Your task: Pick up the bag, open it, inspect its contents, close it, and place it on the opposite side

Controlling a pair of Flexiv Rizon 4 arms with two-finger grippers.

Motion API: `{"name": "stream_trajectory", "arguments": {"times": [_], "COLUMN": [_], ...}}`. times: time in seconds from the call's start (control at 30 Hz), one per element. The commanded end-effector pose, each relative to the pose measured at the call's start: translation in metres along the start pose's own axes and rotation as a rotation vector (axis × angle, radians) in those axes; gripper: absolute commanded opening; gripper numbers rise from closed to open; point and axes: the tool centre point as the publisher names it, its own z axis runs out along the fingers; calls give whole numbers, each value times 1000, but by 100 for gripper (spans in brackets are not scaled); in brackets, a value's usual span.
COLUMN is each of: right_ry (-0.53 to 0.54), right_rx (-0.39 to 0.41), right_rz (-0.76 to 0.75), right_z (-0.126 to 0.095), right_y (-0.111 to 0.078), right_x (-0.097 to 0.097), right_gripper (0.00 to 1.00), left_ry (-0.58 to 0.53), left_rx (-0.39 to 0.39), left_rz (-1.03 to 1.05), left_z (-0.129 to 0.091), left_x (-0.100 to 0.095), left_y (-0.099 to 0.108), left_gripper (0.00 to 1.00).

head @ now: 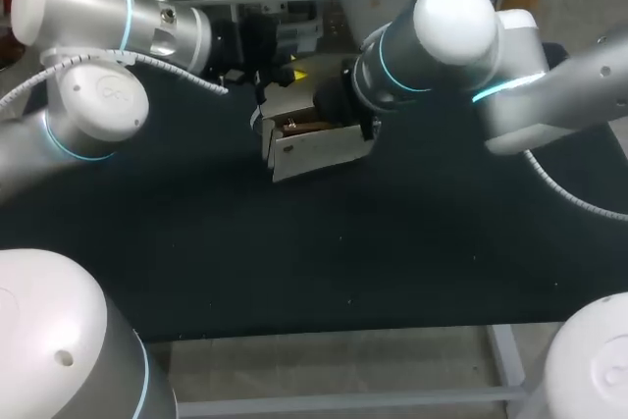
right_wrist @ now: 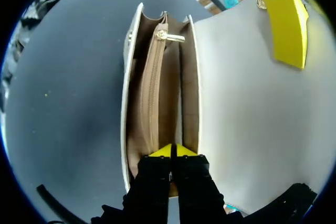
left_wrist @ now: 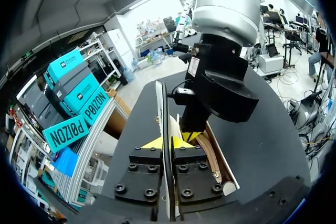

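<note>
- The table (head: 324, 262) has its front edge at 6 o'clock, well apart from the bag (head: 319, 149). Black surface stretches between them and out toward 3 and 9 o'clock.
- The bag sits toward 12 o'clock with its mouth open and its white flap (right_wrist: 236, 103) swung out.
- Inside are a tan lining (right_wrist: 186, 87) and a zip (right_wrist: 152, 87), with its gold pull (right_wrist: 167, 36) at the far end.
- The right gripper (right_wrist: 170, 151) has its tips pinched together at the mouth's near end, seemingly on the bag's lining.
- The left gripper (left_wrist: 168, 144), coming in from 10 o'clock, is clamped on the flap's thin edge.

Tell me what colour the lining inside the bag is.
The bag has a tan lining, clearest in the right wrist view.
</note>
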Motion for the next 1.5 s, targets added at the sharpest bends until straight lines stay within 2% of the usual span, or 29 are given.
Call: {"name": "stream_trajectory", "arguments": {"times": [0.03, 0.1, 0.13, 0.17, 0.27, 0.8, 0.83, 0.87, 0.93, 0.97, 1.0, 1.3, 1.47, 1.5], "right_ry": [62, 87, 87, 90, 97, 94, 77, 68, 31, 18, 3, -149, -199, -200], "right_rx": [14, 8, 13, 12, 9, 15, 19, 16, 18, 17, 19, 13, 22, 22], "right_rz": [2, 0, 2, 3, 4, 10, 17, 20, 27, 25, 22, -8, -25, -26], "right_z": [8, 9, 10, 11, 11, 7, 5, 3, -5, -10, -15, -67, -72, -71], "right_y": [0, 0, 0, 0, -1, -2, -2, -2, -1, 0, 0, 12, 17, 17], "right_x": [-1, 1, 1, 2, 4, 7, 7, 7, 5, 4, 3, 2, -3, -4], "right_gripper": [40, 47, 55, 70, 99, 100, 100, 94, 53, 42, 35, 36, 32, 28], "left_ry": [-8, -8, -9, -8, -8, -13, -12, -12, -11, -11, -11, -11, 9, 9], "left_rx": [11, 14, 15, 17, 20, 27, 26, 23, 16, 15, 14, -12, -1, 0], "left_rz": [3, 2, 2, 2, 6, 44, 44, 43, 38, 36, 35, 9, -6, -4], "left_z": [-7, -7, -6, -6, -5, -4, -3, -3, -1, -1, -1, 6, 8, 8], "left_x": [3, 3, 2, 2, 2, 3, 3, 3, 2, 1, 1, -5, -5, -3], "left_y": [-2, -1, 0, 0, 3, 3, 3, 4, 5, 5, 5, 11, 11, 10], "left_gripper": [0, 0, 0, 0, 0, 0, 0, 0, 0, 0, 0, 0, 0, 0]}}
